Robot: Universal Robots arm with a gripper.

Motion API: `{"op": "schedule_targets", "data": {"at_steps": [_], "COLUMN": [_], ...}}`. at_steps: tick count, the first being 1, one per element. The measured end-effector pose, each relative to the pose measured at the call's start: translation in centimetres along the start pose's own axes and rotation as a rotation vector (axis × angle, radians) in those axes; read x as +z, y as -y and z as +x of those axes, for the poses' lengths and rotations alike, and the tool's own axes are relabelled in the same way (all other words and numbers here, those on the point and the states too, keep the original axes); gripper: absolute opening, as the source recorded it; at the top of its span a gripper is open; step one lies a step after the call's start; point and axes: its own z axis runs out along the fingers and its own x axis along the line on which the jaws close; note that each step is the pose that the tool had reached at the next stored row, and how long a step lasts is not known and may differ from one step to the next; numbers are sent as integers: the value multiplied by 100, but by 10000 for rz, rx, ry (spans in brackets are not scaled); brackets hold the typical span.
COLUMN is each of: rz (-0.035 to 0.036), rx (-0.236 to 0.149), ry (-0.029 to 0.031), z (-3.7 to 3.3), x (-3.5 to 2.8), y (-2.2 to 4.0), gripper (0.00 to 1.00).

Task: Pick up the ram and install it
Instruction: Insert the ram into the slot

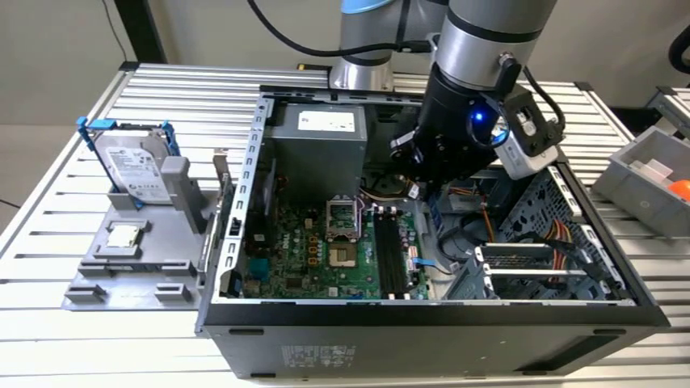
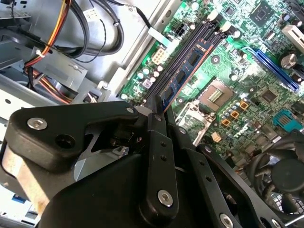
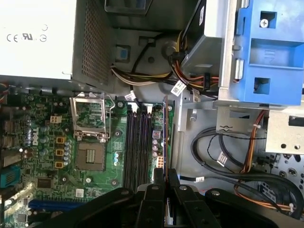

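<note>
Pincer (image 2: 159, 116) grips the ram (image 2: 187, 71) above the motherboard (image 2: 247, 71).

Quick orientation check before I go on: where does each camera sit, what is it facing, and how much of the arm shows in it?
Exterior view: off the arm, above the open computer case; arm and gripper show.
Second wrist view: on the wrist, looking along the gripper at the ram it clamps.
First wrist view: on the wrist, facing down at the motherboard; gripper at the edge.
Both wrist views share ram, slots and the CPU socket.
</note>
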Motion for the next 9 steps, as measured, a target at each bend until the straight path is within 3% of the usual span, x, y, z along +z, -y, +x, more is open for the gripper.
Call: {"op": "schedule_targets", "data": {"at_steps": [9], "rz": [1], "rx": [0], "ry": [1], "z": [0], "x": [32], "y": [1], "gripper": [0]}}
